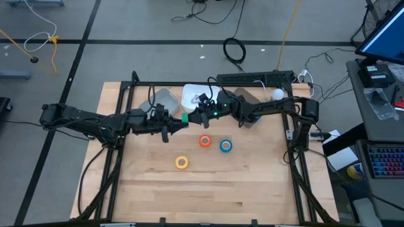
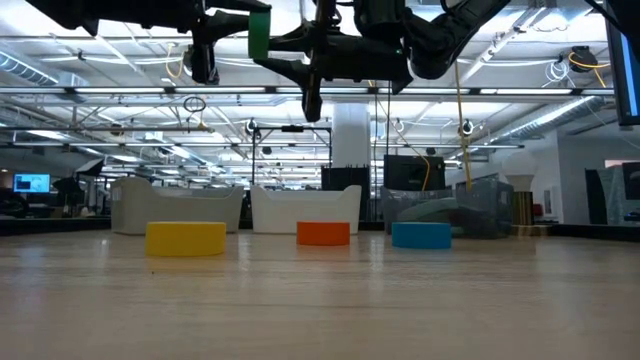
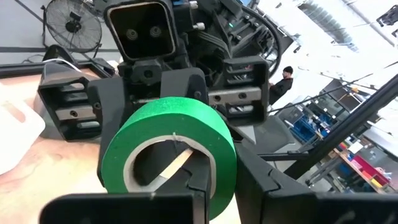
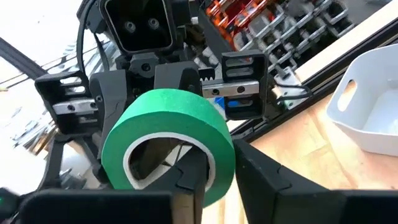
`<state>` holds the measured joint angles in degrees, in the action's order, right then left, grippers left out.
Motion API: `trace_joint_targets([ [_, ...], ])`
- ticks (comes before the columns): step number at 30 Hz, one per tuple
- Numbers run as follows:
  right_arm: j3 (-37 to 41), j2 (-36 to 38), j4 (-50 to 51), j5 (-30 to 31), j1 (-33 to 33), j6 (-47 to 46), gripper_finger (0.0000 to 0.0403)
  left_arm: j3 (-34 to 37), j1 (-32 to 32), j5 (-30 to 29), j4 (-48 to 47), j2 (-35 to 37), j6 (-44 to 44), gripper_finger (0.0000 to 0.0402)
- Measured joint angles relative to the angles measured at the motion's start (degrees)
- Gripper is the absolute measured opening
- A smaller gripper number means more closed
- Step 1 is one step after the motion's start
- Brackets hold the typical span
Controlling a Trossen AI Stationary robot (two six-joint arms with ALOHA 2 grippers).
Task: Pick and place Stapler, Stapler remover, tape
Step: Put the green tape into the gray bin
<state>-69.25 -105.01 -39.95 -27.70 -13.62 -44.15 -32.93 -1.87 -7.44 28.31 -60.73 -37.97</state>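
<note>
The green tape roll (image 1: 185,117) hangs in the air above the table's far half, between my two grippers. My left gripper (image 1: 177,120) reaches it from the table's left and my right gripper (image 1: 193,116) from the right, the left one shut on it and the right one letting go. In the low view the green roll (image 2: 259,35) stands on edge, well above the table. The yellow roll (image 1: 182,162), the red-orange roll (image 1: 205,141) and the blue roll (image 1: 225,146) lie flat on the wood. I cannot make out a stapler or a stapler remover. My left gripper (image 3: 233,186) pinches the green ring's wall (image 3: 227,177), one finger inside the hole and one outside. It comes level from the table's left, along the ring's axis. The roll is lifted clear and stands on edge. My right gripper (image 4: 230,186) is letting go of the ring's wall (image 4: 222,177) from the opposite face, one finger inside the hole and one outside. It comes level from the table's right. The roll is clear of the table, its open face toward this gripper.
A white bin (image 1: 192,96) stands at the far edge between a clear container (image 1: 163,99) and another container (image 1: 245,101). A black frame (image 1: 120,126) borders the table's left, right and far sides. Bare wood (image 1: 208,189) spreads over the near half.
</note>
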Motion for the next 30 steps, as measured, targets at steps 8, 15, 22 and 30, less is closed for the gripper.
trace_joint_targets([
  [8, 0.13, -0.02, 4.69, -11.65, -1.38, 0.37, 0.0125, 0.00, -0.01, -0.53, -8.26, 3.29, 0.39, 0.0039],
  [15, 1.64, 0.00, 6.13, -16.11, -1.43, 0.51, 0.0138, 0.00, 0.05, -6.15, -20.97, 11.31, 1.41, 0.0039],
  [22, 4.18, 0.66, 4.40, -22.66, -1.43, 0.12, 0.0130, 0.00, 0.09, -12.72, -33.95, 16.97, -0.29, 0.0039],
  [30, 13.91, 8.33, 4.01, -19.99, -1.76, 2.87, 0.0114, 0.00, 3.57, -15.73, -38.72, 15.71, -3.13, 0.0038],
])
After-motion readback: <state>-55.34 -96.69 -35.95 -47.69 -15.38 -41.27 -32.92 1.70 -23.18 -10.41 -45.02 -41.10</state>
